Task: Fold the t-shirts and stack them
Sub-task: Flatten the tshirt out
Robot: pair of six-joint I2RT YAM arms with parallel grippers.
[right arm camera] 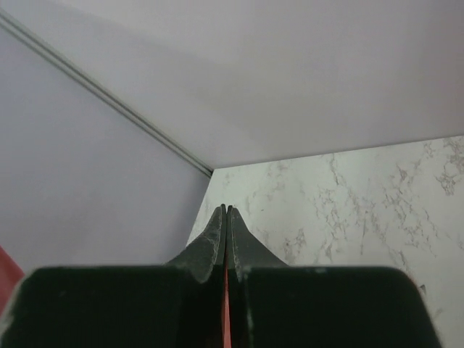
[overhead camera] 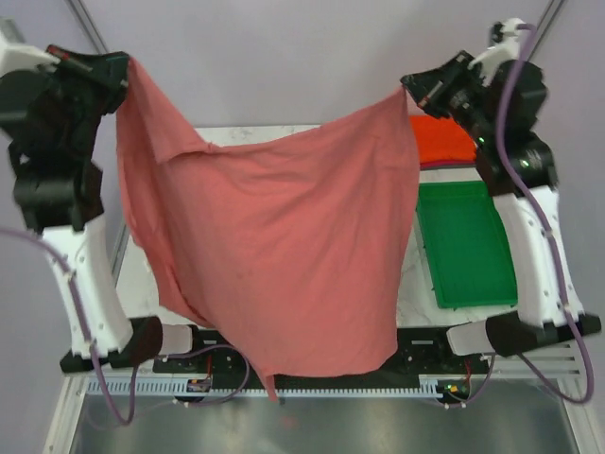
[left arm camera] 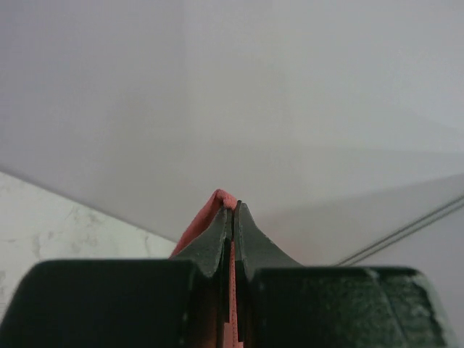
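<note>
Top external: the rose tee (overhead camera: 274, 246) hangs spread in the air between the two arms, above the table (overhead camera: 416, 293). The left gripper (overhead camera: 125, 68) pinches one upper corner and the right gripper (overhead camera: 408, 87) pinches the other. An orange tee (overhead camera: 442, 140) lies at the far right, just beyond the tray (overhead camera: 468, 246).

Left wrist: the fingers (left arm camera: 217, 243) are pressed together on a fold of rose cloth that sticks up past their tips.

Right wrist: the fingers (right arm camera: 210, 243) are pressed together, with a thin red strip of cloth showing between them and the marble table beyond.
</note>
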